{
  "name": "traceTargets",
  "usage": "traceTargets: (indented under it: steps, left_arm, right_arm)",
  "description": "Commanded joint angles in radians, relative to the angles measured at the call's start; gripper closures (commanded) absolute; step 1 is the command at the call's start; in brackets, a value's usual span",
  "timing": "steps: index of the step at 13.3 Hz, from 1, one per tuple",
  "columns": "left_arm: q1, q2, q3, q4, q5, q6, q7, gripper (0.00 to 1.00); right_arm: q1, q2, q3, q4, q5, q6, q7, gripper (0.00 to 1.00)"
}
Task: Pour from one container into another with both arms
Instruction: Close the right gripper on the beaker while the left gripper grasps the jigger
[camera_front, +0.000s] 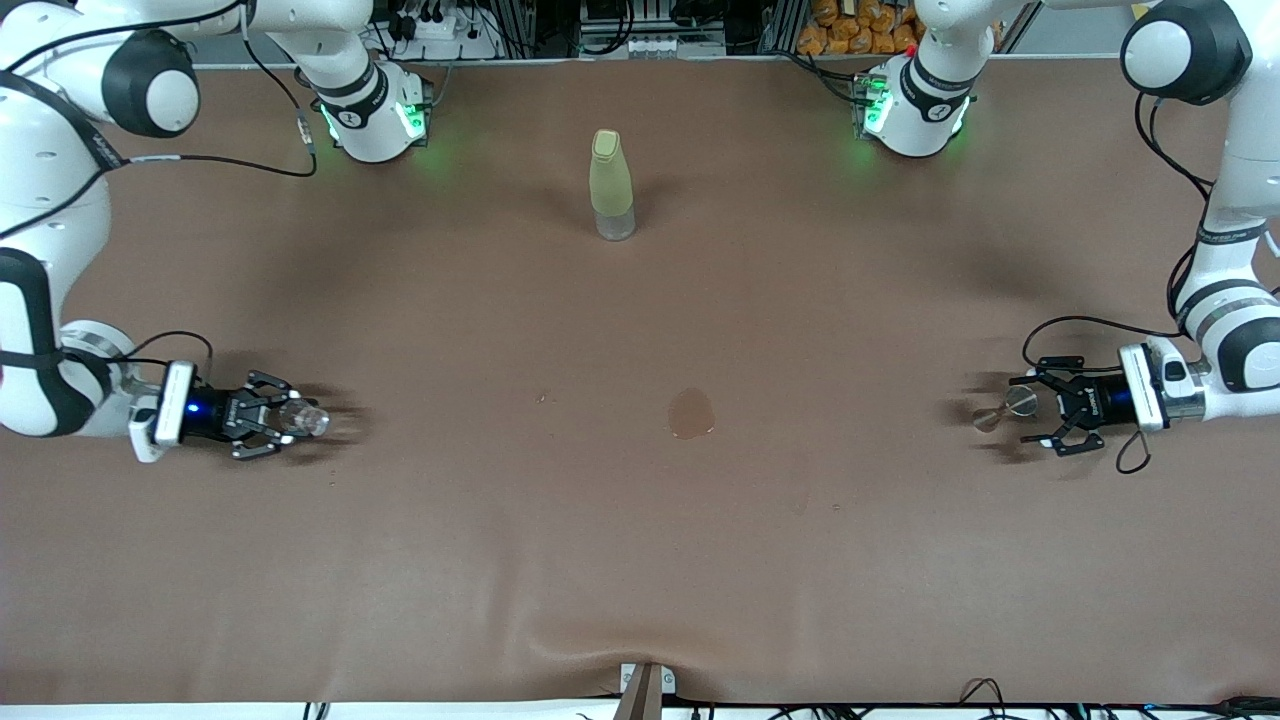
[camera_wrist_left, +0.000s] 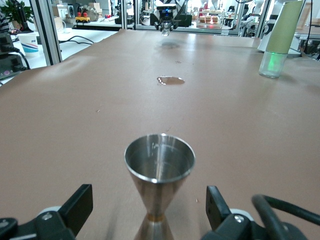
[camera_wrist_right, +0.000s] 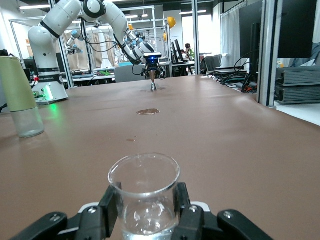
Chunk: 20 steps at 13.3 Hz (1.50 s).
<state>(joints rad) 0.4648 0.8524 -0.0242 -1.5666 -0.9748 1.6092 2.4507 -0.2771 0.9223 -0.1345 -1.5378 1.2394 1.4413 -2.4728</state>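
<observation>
Right gripper (camera_front: 285, 420) sits low at the right arm's end of the table, lower left of the front view, fingers (camera_wrist_right: 111, 205) clamped on the clear glass cup (camera_wrist_right: 145, 197); cup looks upright in the right wrist view, with a bit of clear liquid at the bottom. Left gripper (camera_front: 1035, 412) is at the left arm's end, right edge of the front view, jaws spread wide with 1 finger (camera_wrist_left: 75, 207) on each side of the silver jigger (camera_wrist_left: 159, 187), clear gaps both sides, nothing gripped. Jigger stands upright on the brown table cover (camera_front: 640, 560), open top cone showing in the left wrist view. Small brownish puddle (camera_front: 691, 413) on the cover just below the centre of the front view, between the 2 grippers and well apart from both. Tall pale yellow-green bottle (camera_front: 610, 185) stands upright at upper centre of the front view, farther from the camera than the puddle, near neither gripper.
</observation>
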Motion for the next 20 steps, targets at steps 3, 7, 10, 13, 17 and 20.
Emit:
traceTargets:
  steps: [3, 7, 10, 13, 17, 20]
  left_arm:
    - [0.006, 0.036, -0.005, 0.011, -0.033, -0.018, 0.021, 0.0]
    - [0.008, 0.05, -0.014, 0.01, -0.035, -0.018, 0.045, 0.09]
    - [0.009, 0.059, -0.014, 0.01, -0.035, -0.018, 0.044, 0.09]
    - [0.014, 0.063, -0.013, 0.01, -0.036, -0.018, 0.042, 0.15]
    - [0.025, 0.065, -0.014, 0.01, -0.036, -0.018, 0.037, 0.17]
    - [0.026, 0.065, -0.014, 0.01, -0.042, -0.018, 0.037, 0.29]
  right_arm:
    - [0.136, -0.034, -0.007, -0.03, 0.132, 0.033, 0.054, 0.79]
    - [0.193, -0.097, -0.007, -0.05, 0.147, 0.072, 0.112, 0.79]
    - [0.234, -0.242, -0.007, -0.152, 0.149, 0.152, 0.159, 0.79]
    - [0.288, -0.37, -0.007, -0.249, 0.149, 0.217, 0.212, 0.79]
    - [0.369, -0.445, -0.007, -0.317, 0.193, 0.299, 0.27, 0.8]
    - [0.424, -0.485, -0.007, -0.354, 0.23, 0.349, 0.302, 0.82]
